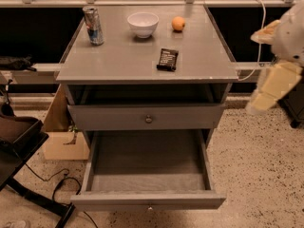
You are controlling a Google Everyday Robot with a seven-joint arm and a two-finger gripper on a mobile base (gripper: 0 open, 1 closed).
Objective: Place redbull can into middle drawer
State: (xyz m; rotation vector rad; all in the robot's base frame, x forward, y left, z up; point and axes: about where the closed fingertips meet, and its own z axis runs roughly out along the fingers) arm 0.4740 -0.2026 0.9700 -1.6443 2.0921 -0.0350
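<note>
The redbull can (93, 25) stands upright at the back left of the grey cabinet top (123, 61). The middle drawer (148, 163) is pulled open below, its flat grey floor bare. The upper drawer with a round knob (148, 119) is closed. My gripper (270, 87) shows as a pale cream shape at the right edge, beside the cabinet's right side at about the top's height, far from the can.
A white bowl (143, 23), an orange (178, 23) and a black snack bar (167, 59) lie on the top. A cardboard box (64, 137) and black chair parts (19, 141) with cables stand left of the cabinet. Speckled floor lies to the right.
</note>
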